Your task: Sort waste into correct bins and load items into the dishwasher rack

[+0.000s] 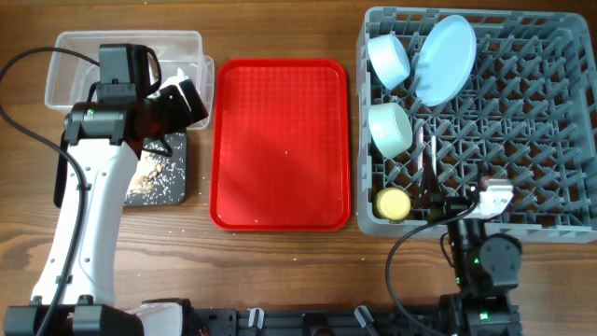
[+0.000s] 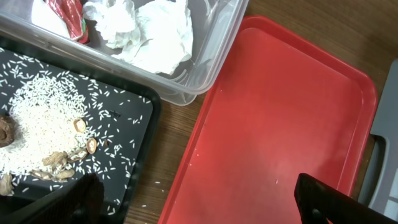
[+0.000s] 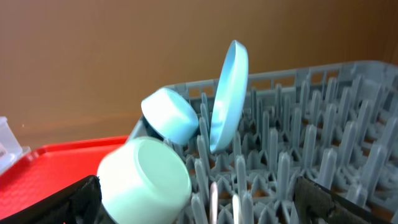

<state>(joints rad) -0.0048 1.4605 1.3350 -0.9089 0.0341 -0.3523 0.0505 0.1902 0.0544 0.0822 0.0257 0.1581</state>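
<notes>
Beyond the grey rack (image 3: 323, 124) and wood-grain table (image 1: 280, 271) rises perhaps a brown wall (image 3: 112, 50).

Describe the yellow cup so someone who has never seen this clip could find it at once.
Find the big grey rack on the right of the overhead view. Go down its left column of dishes, past the pale blue bowl and the mint-green bowl, to the corner beside the red tray. The yellow cup there is the smallest piece and the only yellow one.
</notes>
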